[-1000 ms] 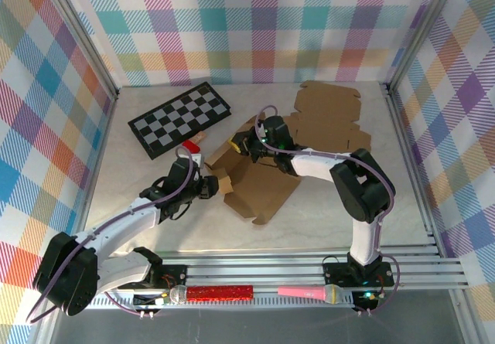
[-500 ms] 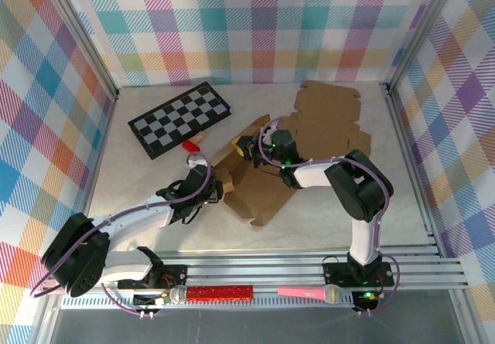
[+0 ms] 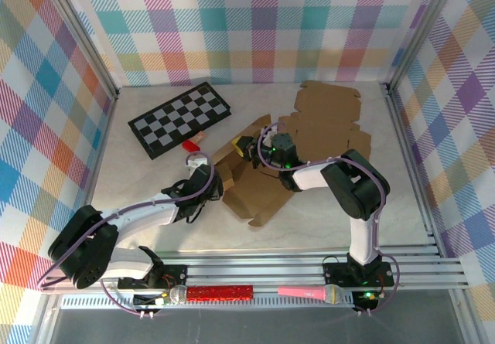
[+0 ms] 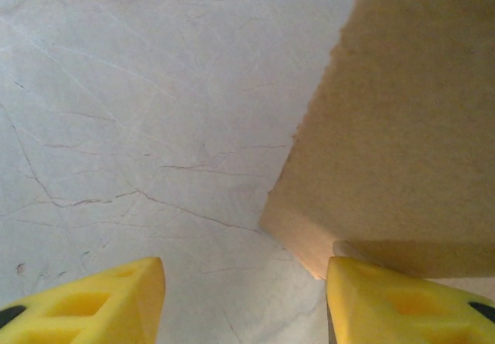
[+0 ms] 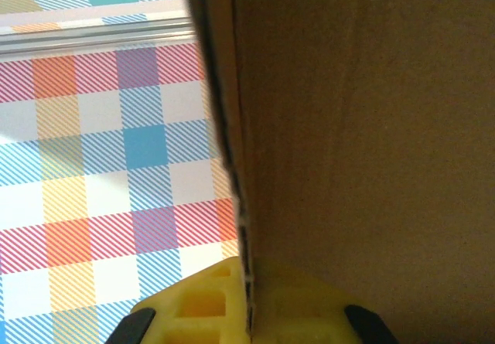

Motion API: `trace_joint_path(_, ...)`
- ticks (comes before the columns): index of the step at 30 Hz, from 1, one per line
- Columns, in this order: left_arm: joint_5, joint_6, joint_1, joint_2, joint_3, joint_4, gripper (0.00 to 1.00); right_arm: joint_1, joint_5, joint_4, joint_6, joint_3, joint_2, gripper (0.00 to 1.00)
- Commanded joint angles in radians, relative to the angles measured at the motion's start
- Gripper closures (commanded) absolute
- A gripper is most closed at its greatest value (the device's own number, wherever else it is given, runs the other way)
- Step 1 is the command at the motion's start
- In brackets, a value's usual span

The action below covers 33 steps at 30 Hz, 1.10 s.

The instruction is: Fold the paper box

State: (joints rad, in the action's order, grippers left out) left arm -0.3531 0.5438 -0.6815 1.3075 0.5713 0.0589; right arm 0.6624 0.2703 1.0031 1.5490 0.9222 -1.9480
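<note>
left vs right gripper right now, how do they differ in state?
Left gripper is open, bare table between its fingers; right gripper is shut on an edge of the paper box. Left gripper holds nothing, the box's corner beside one finger; right gripper holds cardboard. Left gripper faces down at the table; right gripper faces the plaid wall. Both have yellow fingers and work the same box.

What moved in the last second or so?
The left gripper slid right, up to the left edge of the paper box, jaws open. The right gripper kept its pinch on the box's flap while its arm barely moved. The chessboard and the other cardboard sheet stayed put.
</note>
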Motion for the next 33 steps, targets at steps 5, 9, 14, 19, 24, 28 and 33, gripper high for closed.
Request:
trace_joint_path(5,0.027,0.036,-0.023,0.004,0.017,-0.111,0.39,0.012,-0.012,-0.012,0.022,-0.030,-0.026,1.00)
trace_joint_path(9,0.048,0.030,-0.031,0.012,0.030,-0.084,0.40,0.012,-0.016,-0.020,0.025,-0.018,-0.026,1.00)
trace_joint_path(14,0.040,0.047,-0.040,-0.034,0.020,-0.036,0.42,0.008,-0.023,-0.027,0.023,-0.003,-0.018,1.00)
trace_joint_path(19,0.023,0.057,-0.040,-0.099,-0.005,0.011,0.42,0.008,-0.026,-0.040,0.026,0.013,0.001,1.00)
trace_joint_path(24,0.026,0.053,-0.042,-0.143,-0.005,0.031,0.40,0.011,-0.036,-0.053,0.033,0.029,0.024,1.00)
trace_joint_path(28,0.026,0.054,-0.041,-0.127,-0.005,0.032,0.39,0.021,-0.037,-0.059,0.045,0.048,0.036,1.00)
trace_joint_path(33,-0.005,0.059,-0.041,-0.122,-0.002,0.048,0.40,0.032,-0.042,-0.065,0.052,0.064,0.050,1.00)
